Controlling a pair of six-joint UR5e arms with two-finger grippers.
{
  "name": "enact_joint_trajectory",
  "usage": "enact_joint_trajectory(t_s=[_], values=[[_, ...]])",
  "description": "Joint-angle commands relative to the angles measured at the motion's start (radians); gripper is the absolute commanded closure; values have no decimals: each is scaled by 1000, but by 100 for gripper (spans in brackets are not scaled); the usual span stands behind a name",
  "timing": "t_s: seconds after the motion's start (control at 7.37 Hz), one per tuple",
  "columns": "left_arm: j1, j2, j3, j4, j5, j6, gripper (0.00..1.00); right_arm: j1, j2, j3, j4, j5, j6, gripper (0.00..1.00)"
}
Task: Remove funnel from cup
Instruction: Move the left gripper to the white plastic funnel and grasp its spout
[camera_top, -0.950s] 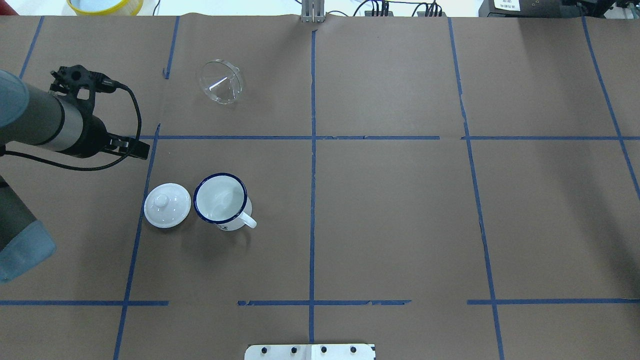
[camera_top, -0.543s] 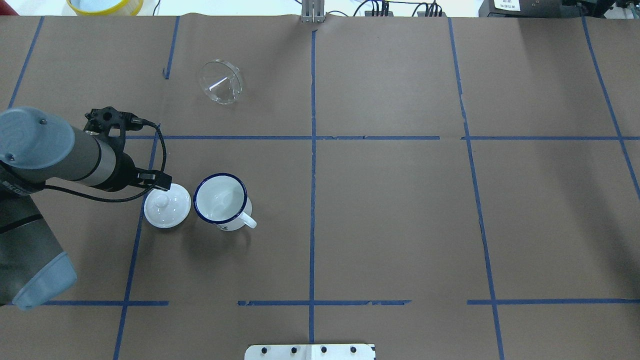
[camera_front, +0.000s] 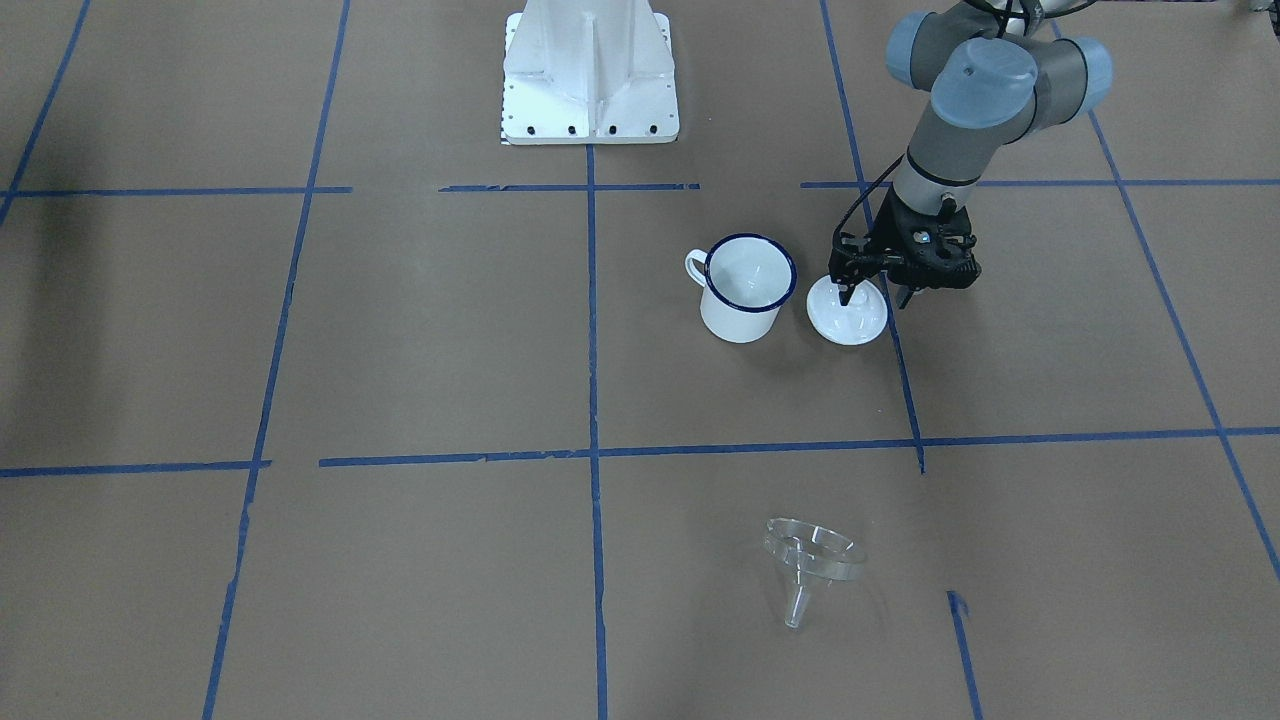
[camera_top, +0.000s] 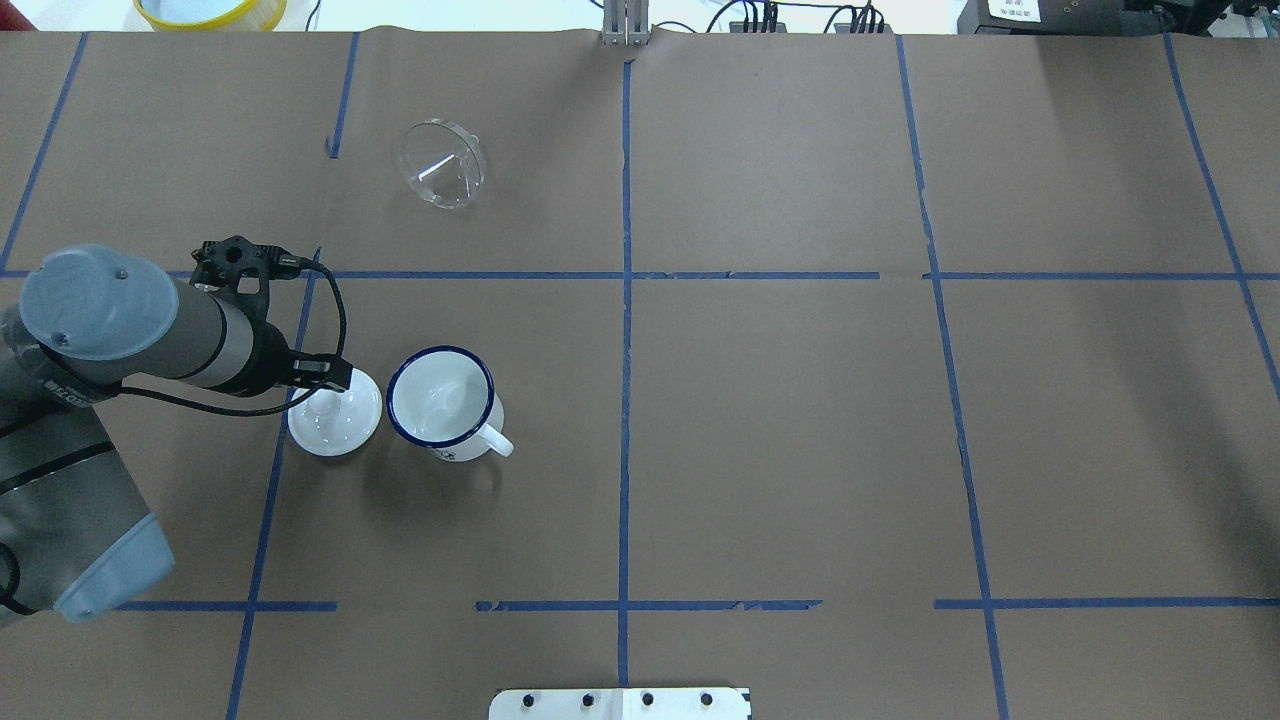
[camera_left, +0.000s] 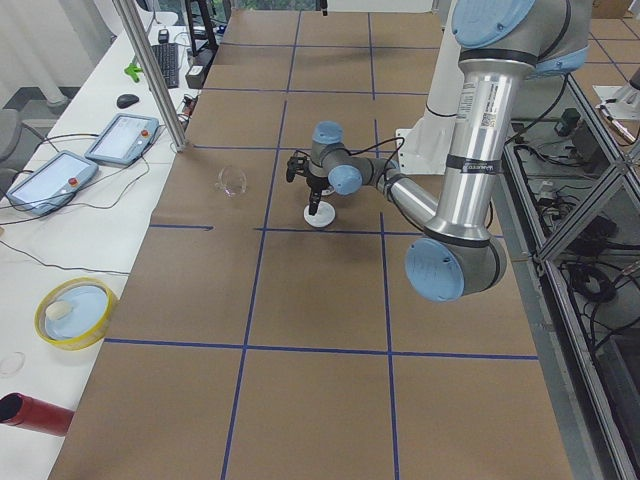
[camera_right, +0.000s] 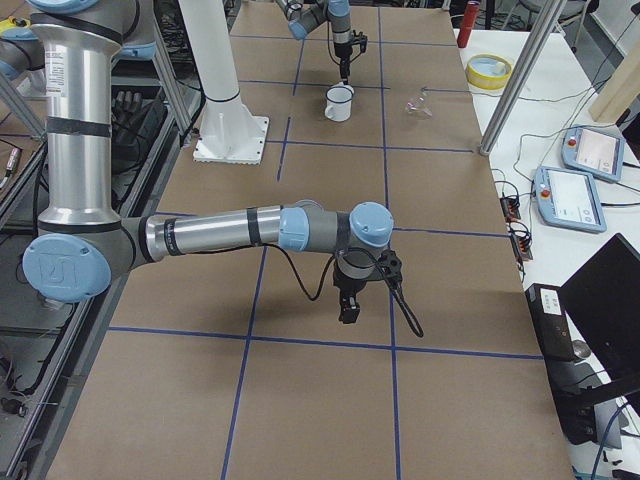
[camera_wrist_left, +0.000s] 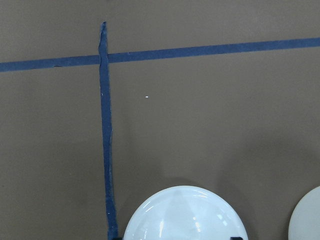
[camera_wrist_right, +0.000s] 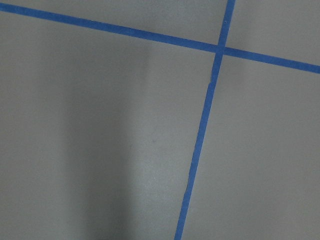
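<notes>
Step status: the funnel (camera_top: 442, 165) lies on its side on the counter (camera_top: 800, 420), well apart from the cup (camera_top: 441, 397), which stands upright with nothing in it. The removal is judged complete.

The left hand (camera_front: 877, 293) hangs low over the white knobbed lid (camera_front: 850, 318) just beside the cup, fingers spread. The right hand (camera_right: 347, 305) hovers above the counter, well apart from these things; whether it is spread or pressed together cannot be told.

Next move: the funnel needs no further handling. A lid pick would call for centring the fingers on the knob.

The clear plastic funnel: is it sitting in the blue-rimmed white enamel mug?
No: the clear plastic funnel lies on its side, apart from the white mug.
</notes>
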Motion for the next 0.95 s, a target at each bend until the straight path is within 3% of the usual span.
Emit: enact_joint_trajectory(t_s=[0.0, 0.14, 0.54, 0.81], values=[[16, 1, 1, -2, -1, -2, 25, 0, 0, 1, 0, 0, 0, 0], [24, -1, 1, -2, -1, -5, 26, 0, 1, 1, 0, 0, 0, 0], [33, -2, 1, -2, -1, -36, 45, 0, 0, 1, 0, 0, 0, 0], [35, 1, 3, -2, 1, -35, 45, 0, 0, -1, 0, 0, 0, 0]])
